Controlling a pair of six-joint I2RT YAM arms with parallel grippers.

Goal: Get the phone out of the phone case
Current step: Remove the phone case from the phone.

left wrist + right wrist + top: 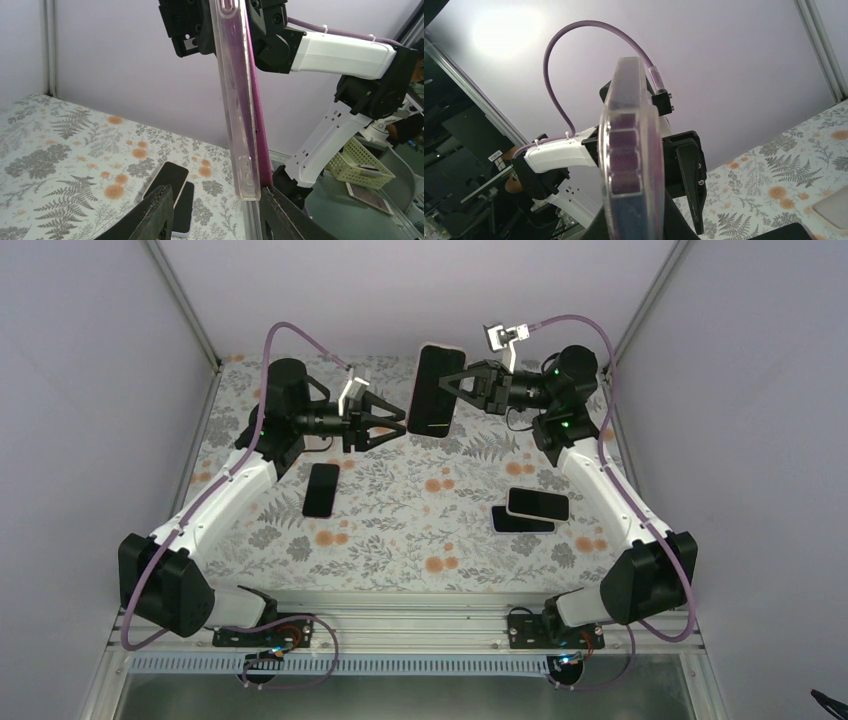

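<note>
My right gripper (462, 385) is shut on the phone case (436, 390) and holds it upright in the air above the far middle of the table. In the left wrist view the clear phone case (239, 100) is edge-on, with the purple phone (261, 140) still in it on the right side. My left gripper (215, 191) is open, and the case's lower end hangs between its fingers. The right finger (282, 212) is close against the phone's edge, while the left finger (156, 210) stands well apart. In the right wrist view the cased phone (631, 165) fills the space between the right gripper's jaws.
A black phone (321, 489) lies on the floral table left of centre. Two stacked phones (537, 504) lie at the right, also seen as stacked phones (170, 185) from the left wrist. A yellow basket (360, 165) sits beyond the table's near edge.
</note>
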